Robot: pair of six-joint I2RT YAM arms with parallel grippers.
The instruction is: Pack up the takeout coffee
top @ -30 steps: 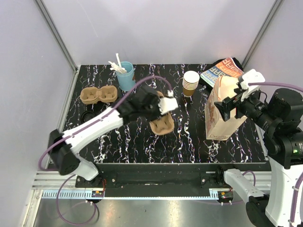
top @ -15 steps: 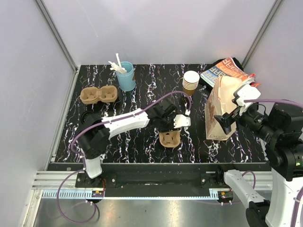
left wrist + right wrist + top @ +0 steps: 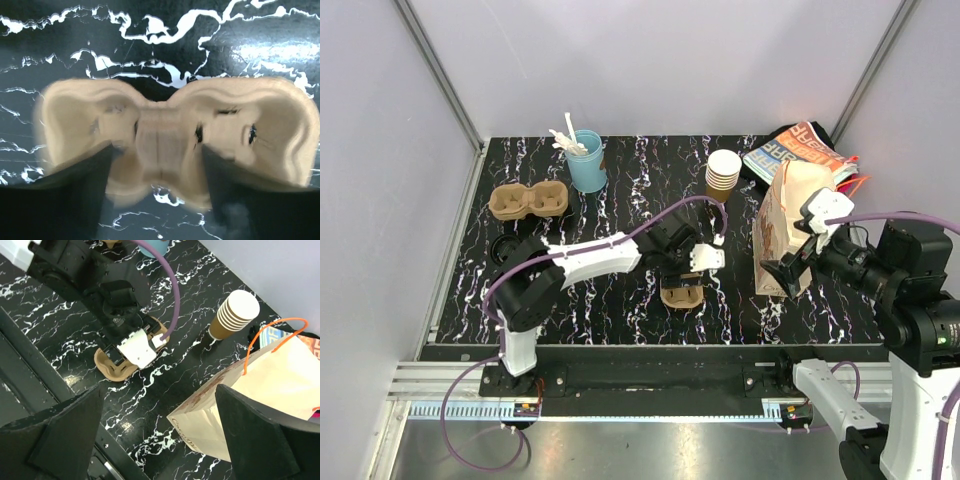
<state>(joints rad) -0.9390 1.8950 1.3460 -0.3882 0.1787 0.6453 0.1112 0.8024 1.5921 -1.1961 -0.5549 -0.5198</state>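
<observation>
At table (image 3: 620, 160) centre, left hand (image 3: 156, 150) low, spread astride cup carrier (image 3: 260, 125), right hand (image 3: 160, 392) spread wide.

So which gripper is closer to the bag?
Right. The right gripper hovers open just by the bag's near side; the left gripper is off to its left, over the cup carrier mid-table.

The white-and-black left arm (image 3: 588, 258) at seven o'clock and right arm (image 3: 915, 300) at four trail purple cables (image 3: 177, 295), the right gripper (image 3: 160, 390) bearing black wedge fingers (image 3: 65, 435).
</observation>
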